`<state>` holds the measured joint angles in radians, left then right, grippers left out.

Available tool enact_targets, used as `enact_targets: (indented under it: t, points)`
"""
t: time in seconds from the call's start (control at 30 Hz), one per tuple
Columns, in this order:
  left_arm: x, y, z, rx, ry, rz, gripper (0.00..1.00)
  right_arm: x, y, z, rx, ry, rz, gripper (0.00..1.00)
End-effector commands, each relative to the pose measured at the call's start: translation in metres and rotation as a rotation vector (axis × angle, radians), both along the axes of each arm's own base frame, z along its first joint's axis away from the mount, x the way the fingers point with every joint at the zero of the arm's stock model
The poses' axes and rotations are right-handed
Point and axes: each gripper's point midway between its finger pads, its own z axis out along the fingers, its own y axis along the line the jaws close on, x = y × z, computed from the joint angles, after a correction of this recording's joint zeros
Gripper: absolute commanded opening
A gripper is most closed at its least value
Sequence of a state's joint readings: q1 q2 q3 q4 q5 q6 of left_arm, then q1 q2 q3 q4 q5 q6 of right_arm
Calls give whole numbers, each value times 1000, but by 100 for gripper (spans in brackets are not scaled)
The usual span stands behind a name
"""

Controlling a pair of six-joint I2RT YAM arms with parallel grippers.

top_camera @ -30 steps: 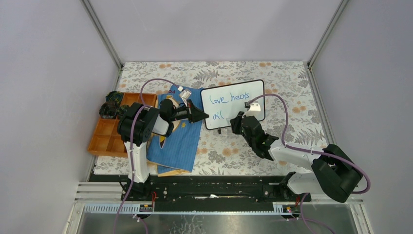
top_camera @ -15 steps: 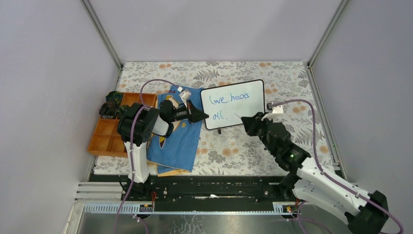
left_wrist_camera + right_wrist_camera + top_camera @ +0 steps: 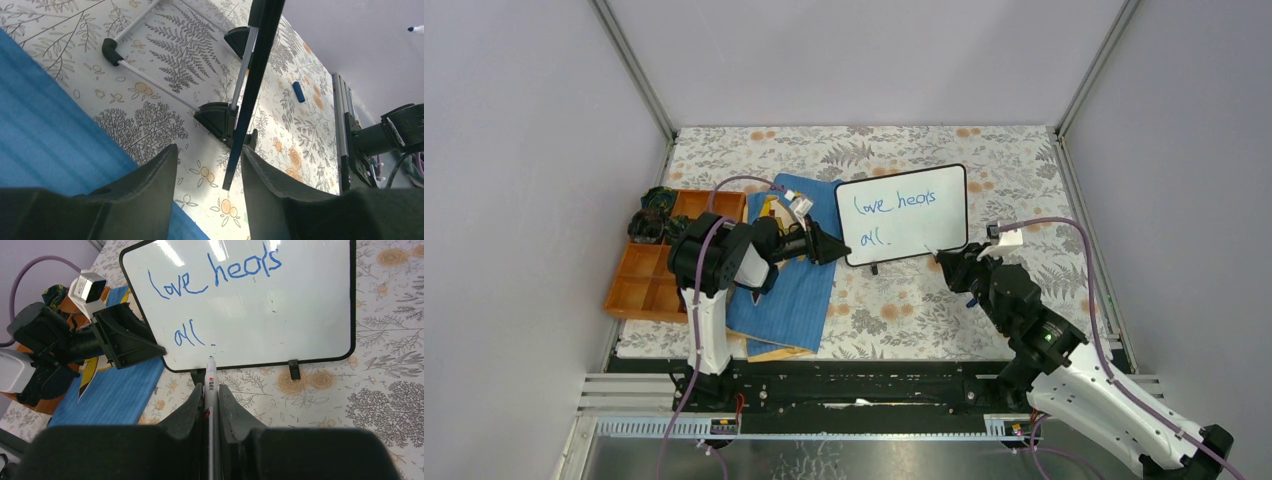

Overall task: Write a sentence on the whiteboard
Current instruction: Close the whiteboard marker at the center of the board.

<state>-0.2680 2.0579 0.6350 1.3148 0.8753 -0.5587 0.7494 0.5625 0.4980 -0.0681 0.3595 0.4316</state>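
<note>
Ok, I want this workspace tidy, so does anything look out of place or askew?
Only small things. A blue cap lies loose on the table, presumably off the pen that the right gripper holds uncapped. The whiteboard sits askew to the table's edges.

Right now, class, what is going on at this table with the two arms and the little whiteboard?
The whiteboard stands on the table with the sentence "love heals all." in blue across it. The right pincer is shut on a pen, its tip aimed at the board's lower edge and apparently clear of the surface. The left pincer is open at the board's left edge, not clamping it. The writing looks finished.
</note>
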Motion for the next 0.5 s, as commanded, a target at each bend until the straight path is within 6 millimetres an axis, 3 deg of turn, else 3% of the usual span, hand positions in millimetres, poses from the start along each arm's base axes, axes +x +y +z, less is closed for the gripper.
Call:
enact_targets:
  t: [0.0,0.2,0.4,0.47]
  points:
    - [0,7,11,-57,-52,49,60,1,-14,12,-6,-43,-50,0]
    - [-8,12,25,-100,-41,75,98,-2,-20,25,2,-69,-60,0]
    - [-17,41,35,-51,-6,219,99,-7,-24,38,14,-104,-53,0]
    - [-9,50,31,45,41,288,99,-8,-26,41,14,-107,-53,0]
